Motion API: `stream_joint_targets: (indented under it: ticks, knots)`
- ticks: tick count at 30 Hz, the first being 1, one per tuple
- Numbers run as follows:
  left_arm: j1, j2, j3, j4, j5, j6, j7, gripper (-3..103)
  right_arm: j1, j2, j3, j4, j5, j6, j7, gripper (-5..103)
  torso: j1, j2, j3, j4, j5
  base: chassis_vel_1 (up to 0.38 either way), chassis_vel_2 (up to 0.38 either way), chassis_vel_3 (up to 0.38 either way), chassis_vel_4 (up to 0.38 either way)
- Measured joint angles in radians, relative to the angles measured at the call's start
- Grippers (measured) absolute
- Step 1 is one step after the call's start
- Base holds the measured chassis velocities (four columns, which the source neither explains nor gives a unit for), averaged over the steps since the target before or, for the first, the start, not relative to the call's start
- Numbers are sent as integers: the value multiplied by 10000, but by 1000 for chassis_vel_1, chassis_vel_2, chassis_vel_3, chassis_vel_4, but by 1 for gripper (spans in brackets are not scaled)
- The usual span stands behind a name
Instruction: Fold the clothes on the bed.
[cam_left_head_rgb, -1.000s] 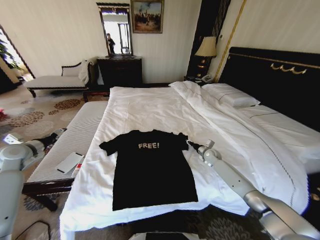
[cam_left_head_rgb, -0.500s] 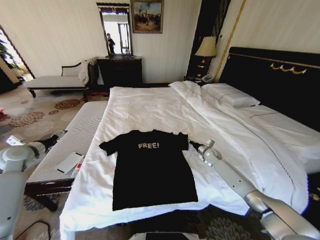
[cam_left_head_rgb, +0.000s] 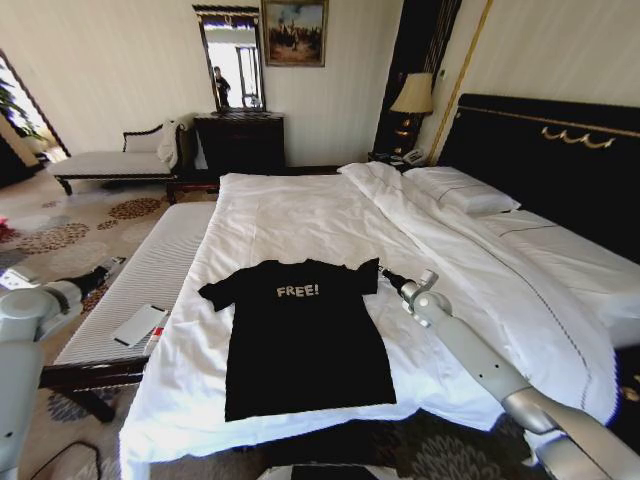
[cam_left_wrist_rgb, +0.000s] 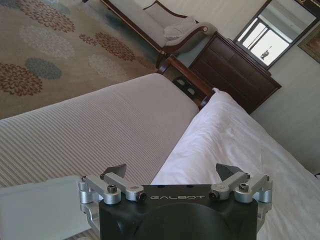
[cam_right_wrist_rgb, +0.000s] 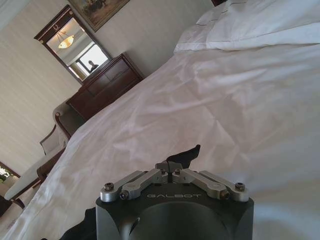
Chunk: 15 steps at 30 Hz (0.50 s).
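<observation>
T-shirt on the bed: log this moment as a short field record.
T-shirt: black, "FREE!" lettering, flat on the bed
sleeve: tip lifted off the sheet, pinched by the right end effector
right end effector: shut on the sleeve tip
left end effector: open, over the striped bench beside the bed
fold: not yet made

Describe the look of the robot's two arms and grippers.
Both arms are smooth silver-grey tubes with rounded joints. The left gripper and right gripper share a black body lettered GALBOT in grey, silver linkage bars with screws, and dark pointed fingers.
</observation>
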Motion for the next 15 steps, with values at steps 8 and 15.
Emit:
stream_joint_targets:
  ticks: [8, 15]
  knots:
    - [17, -265, 86, -58, 140, 0, 1, 100, -88, 19, -141, 285, 11, -69, 243, 0, 0, 0, 0, -1, -1, 0, 0, 0, 0]
    - [125, -267, 3, -113, 149, 0, 1, 100, 116, 226, -593, 526, -81, -68, 227, 0, 1, 0, 0, 3, -2, 0, 0, 0, 0]
